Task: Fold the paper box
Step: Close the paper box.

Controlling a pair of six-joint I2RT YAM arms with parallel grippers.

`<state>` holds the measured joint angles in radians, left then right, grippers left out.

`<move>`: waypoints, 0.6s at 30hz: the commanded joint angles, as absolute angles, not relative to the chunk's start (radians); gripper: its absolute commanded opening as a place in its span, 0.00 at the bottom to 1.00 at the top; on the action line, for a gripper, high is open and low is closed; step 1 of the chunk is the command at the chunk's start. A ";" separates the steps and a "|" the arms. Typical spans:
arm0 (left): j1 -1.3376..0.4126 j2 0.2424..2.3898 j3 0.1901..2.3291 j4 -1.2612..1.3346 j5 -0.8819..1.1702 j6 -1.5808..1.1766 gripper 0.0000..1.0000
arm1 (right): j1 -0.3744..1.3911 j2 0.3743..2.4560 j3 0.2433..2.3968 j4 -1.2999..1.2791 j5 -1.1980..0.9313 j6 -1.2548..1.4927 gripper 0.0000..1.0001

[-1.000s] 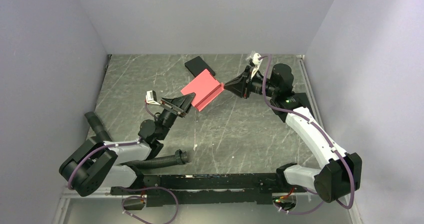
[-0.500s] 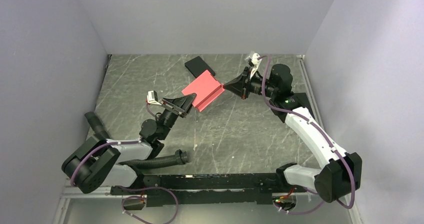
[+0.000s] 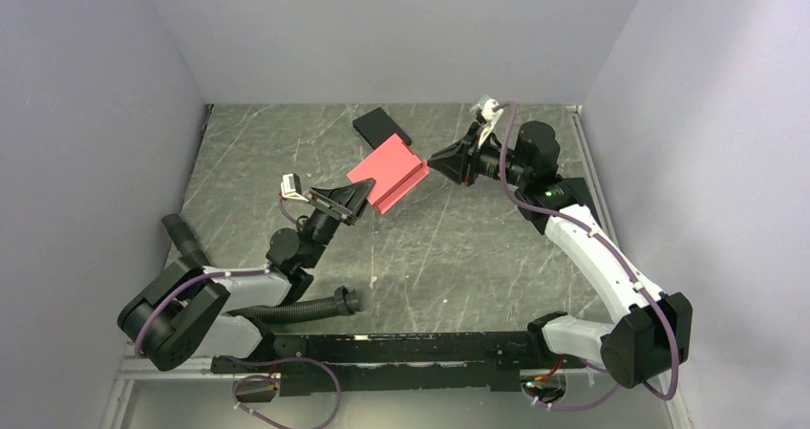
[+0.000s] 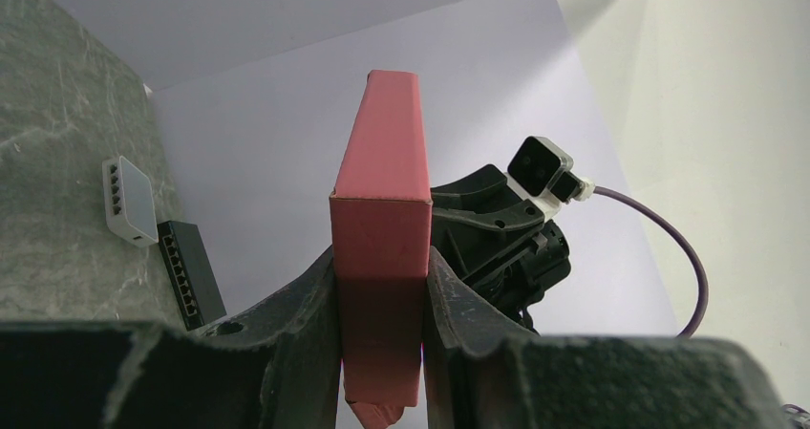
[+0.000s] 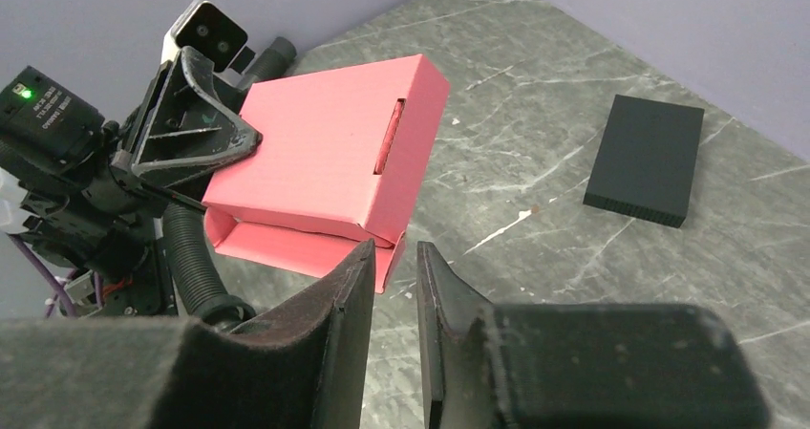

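Since 1 s ago the right gripper (image 3: 436,159) has shifted slightly on the level and opened a little by the far edge of the paper box (image 3: 386,171), while the box has stayed put in the left gripper (image 3: 361,193). From above, the box is held tilted over the worktop (image 3: 458,247), near the black flat box (image 3: 382,126) but apart from it. On the left wrist view the 2 jaws are clamped on the box's broad faces, and I see it edge-on with the right gripper behind it. On the right wrist view my right jaws sit nearly together with a slim gap, gripping nothing, just short of the box's near corner. The lower end (image 5: 287,243) looks open to me, and a slot (image 5: 387,138) shows in the top panel. I judge the step in hand is closing that end. I would keep the left clamp firm, bring the right jaws in flat against the loose flap, and push slowly along the crease, since thin card buckles if poked by 1 tip.
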<state>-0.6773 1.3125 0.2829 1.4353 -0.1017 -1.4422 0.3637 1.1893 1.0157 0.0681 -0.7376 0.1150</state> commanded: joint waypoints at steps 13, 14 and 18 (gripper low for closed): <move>-0.675 1.296 0.305 1.499 -0.098 -1.437 0.00 | 0.378 1.196 1.043 0.101 -0.737 0.129 0.21; -0.675 1.296 0.305 1.499 -0.098 -1.437 0.00 | 0.379 1.199 1.044 0.101 -0.735 0.128 0.21; -0.675 1.296 0.305 1.499 -0.100 -1.437 0.00 | 0.383 1.203 1.043 0.100 -0.736 0.129 0.22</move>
<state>-0.6773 1.3125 0.2829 1.4357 -0.1020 -1.4422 0.3759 1.1999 1.0157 0.0689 -0.7334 0.1169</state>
